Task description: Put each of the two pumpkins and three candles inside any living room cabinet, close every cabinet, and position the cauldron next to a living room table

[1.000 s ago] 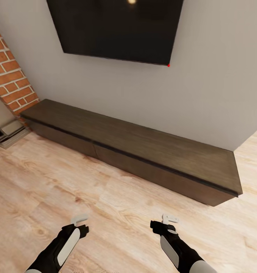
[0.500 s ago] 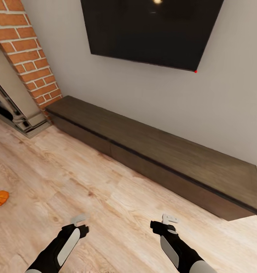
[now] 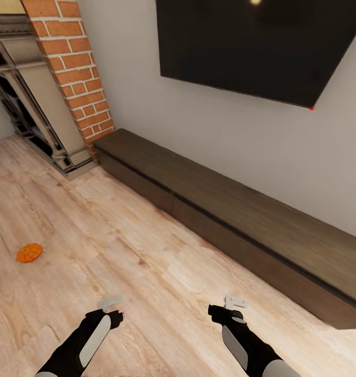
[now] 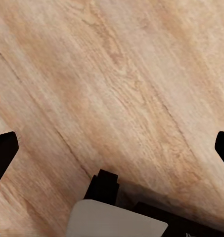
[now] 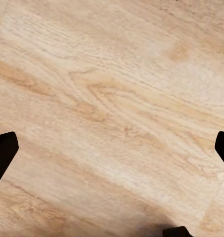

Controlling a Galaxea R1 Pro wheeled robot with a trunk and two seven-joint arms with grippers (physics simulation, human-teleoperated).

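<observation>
Pumpkin (image 3: 29, 253), small and orange, lies alone on the wood floor (image 3: 146, 272) at about nine o'clock in the head view, well apart from the cabinet (image 3: 225, 220), whose drawer fronts sit flush along the wall at two o'clock. Both arms reach forward low at six o'clock. The left gripper (image 3: 110, 308) and right gripper (image 3: 233, 308) hover empty, fingers spread wide above the floor.

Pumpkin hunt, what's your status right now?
Both hands, left and right, open, empty. One pumpkin on floor, ahead-left. Cabinet shut. Path looks clear.
</observation>
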